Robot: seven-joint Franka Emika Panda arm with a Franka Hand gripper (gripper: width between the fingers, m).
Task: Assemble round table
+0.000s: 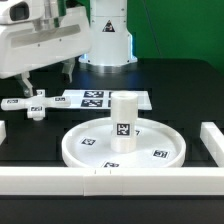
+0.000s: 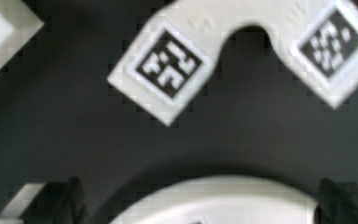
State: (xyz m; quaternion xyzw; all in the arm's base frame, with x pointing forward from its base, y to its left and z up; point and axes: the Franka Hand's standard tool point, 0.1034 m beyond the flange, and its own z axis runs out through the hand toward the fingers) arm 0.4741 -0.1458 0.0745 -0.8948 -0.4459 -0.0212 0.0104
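The large round disc [image 1: 125, 150] lies on the black table in the middle. The short cylinder leg [image 1: 122, 122] stands upright on its hub. The cross-shaped foot [image 1: 30, 106] lies loose on the table at the exterior view's left, tags facing up. It shows at the top of the wrist view [image 2: 202, 45]. My gripper [image 1: 45, 78] hangs above and just behind the foot, open and empty. In the wrist view the gripper [image 2: 197, 202] has its dark fingertips [image 2: 51, 200] wide apart, with a white rounded edge [image 2: 220, 190] between them. I cannot tell which part that edge is.
The marker board [image 1: 100, 98] lies behind the disc. White border blocks run along the front [image 1: 90, 181], the exterior view's right [image 1: 213, 140] and its left [image 1: 3, 131]. The robot base [image 1: 108, 35] stands at the back.
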